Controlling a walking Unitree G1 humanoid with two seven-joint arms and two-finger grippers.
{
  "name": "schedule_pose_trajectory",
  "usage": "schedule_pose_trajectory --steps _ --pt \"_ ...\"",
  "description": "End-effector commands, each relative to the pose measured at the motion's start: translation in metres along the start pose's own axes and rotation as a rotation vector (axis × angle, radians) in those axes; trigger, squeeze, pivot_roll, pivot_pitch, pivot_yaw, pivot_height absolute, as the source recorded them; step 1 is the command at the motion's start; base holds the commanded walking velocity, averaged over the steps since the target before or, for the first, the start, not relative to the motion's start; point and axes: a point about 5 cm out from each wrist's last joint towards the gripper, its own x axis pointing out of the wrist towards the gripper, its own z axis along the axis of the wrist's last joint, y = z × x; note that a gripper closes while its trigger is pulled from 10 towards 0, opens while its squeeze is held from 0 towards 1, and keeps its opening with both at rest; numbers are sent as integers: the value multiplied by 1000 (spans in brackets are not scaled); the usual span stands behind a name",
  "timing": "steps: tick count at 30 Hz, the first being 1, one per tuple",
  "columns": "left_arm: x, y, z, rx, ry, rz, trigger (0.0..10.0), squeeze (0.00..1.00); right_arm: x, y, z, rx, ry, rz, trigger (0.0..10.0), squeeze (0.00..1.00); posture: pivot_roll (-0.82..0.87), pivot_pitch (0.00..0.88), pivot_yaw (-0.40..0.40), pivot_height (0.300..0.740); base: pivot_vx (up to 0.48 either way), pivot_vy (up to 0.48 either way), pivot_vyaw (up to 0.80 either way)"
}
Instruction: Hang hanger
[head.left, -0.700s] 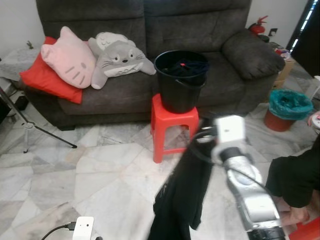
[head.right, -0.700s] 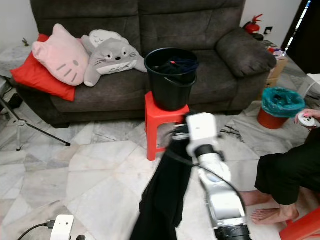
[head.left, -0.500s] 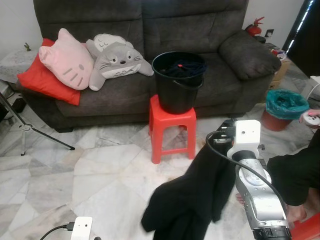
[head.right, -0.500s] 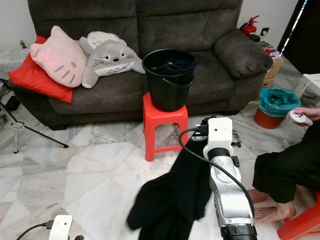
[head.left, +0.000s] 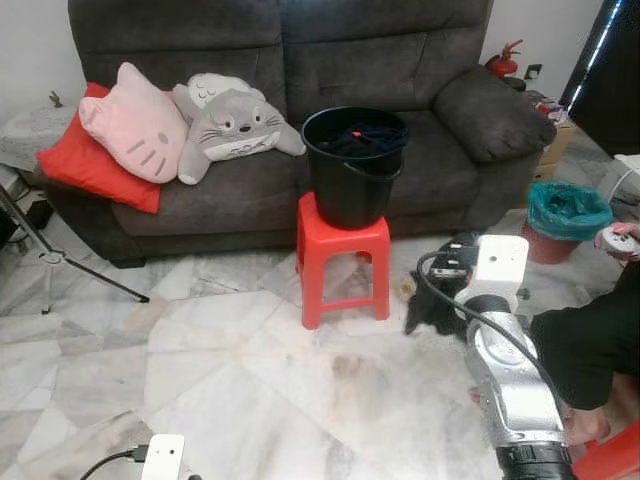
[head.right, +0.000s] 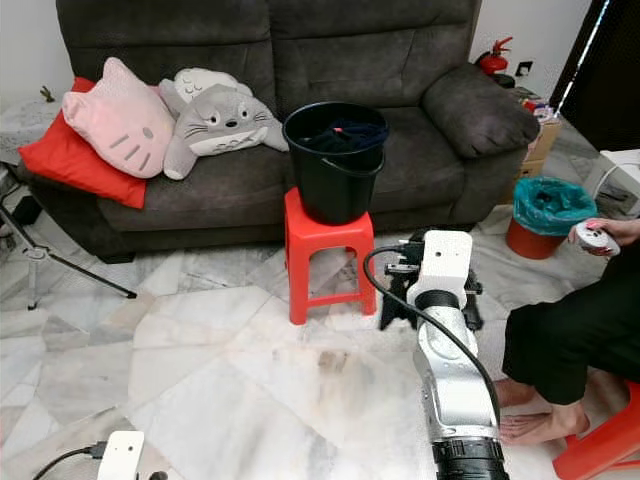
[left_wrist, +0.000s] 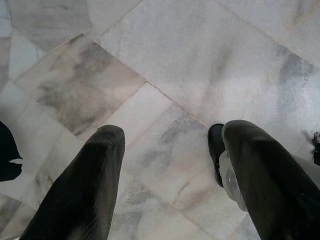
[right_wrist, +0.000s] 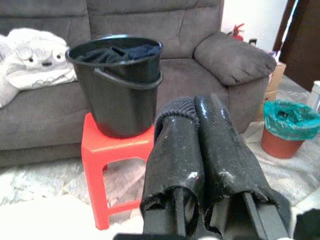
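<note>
Your right gripper (right_wrist: 200, 125) is clamped on a fold of dark cloth (right_wrist: 172, 112), fingers pressed together, raised above the marble floor (head.left: 230, 370). No hanger can be made out. At its 11 o'clock, a black bucket (head.left: 353, 165) of clothes stands on a red stool (head.left: 343, 255). Your left gripper (left_wrist: 170, 165) hangs open over floor tiles.

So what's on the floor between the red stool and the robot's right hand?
Dark cloth shows between the red stool and the right end effector, going by the right eye view.
</note>
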Motion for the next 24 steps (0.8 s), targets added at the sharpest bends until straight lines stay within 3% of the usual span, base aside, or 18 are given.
schedule_pose_trajectory --steps 1,14,24 --pt "0 3 -1 4 -3 7 10000 0 3 6 11 13 -55 14 10000 0 -67 0 33 740 0 0 0" --pt "-1 2 -1 -8 -7 4 10000 0 1 15 8 -8 -46 34 10000 0 -70 0 31 740 0 0 0" --pt "-1 0 -2 -1 -5 -1 10000 0 0 16 9 -16 -56 48 10000 0 -74 0 28 740 0 0 740"
